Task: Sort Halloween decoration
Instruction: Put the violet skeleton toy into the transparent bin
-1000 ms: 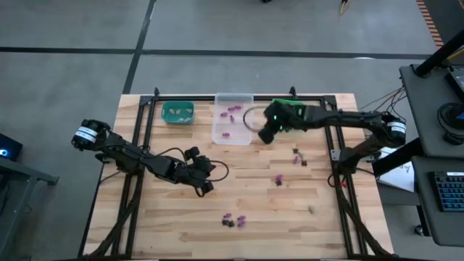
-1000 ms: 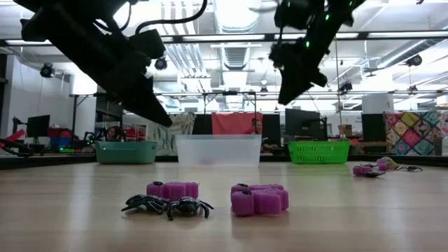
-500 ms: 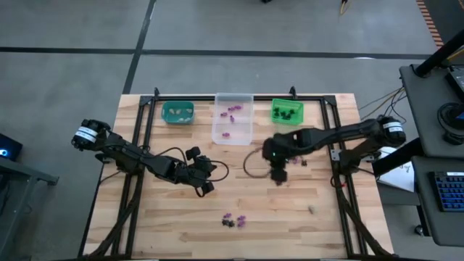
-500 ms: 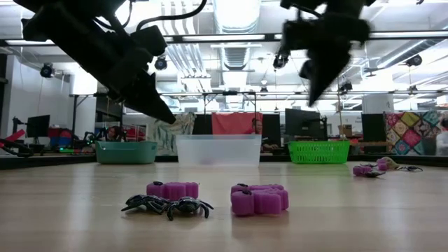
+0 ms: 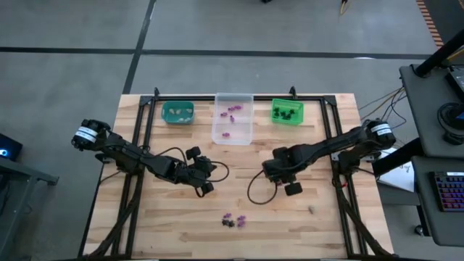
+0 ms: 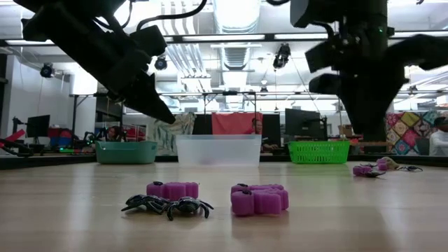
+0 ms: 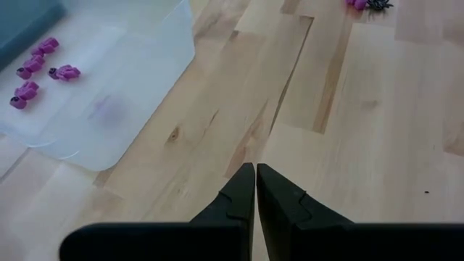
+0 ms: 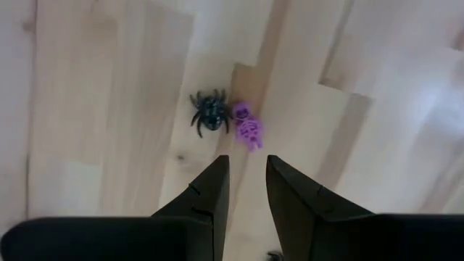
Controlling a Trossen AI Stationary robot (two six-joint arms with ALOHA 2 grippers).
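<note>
Tiny trinkets lie on the wooden table. A black spider (image 8: 210, 112) and a purple skeleton (image 8: 249, 127) lie side by side just ahead of my right gripper (image 8: 246, 172), which is open, points down at them and touches neither. In the high view my right gripper (image 5: 291, 188) stands right of the table's middle and hides that pair. A near cluster holds purple pieces (image 6: 259, 199) and black spiders (image 6: 168, 205), seen from above as a small group (image 5: 233, 220). My left gripper (image 7: 255, 181) is shut and empty above bare wood, left of centre (image 5: 206, 186).
Three bins line the far edge: teal (image 5: 177, 112), clear (image 5: 221, 133) with purple pieces inside (image 7: 43, 64), green (image 5: 287, 112) with black pieces. A small pale piece (image 5: 312, 209) lies near the right front. More trinkets (image 6: 369, 169) sit at the right. A loose cable loops (image 5: 254, 192) beside my right gripper.
My right gripper has swung from over the green bin toward the table's near edge, stopping right of the table's middle above the spider and purple skeleton, and it has come lower. My left arm has kept still.
</note>
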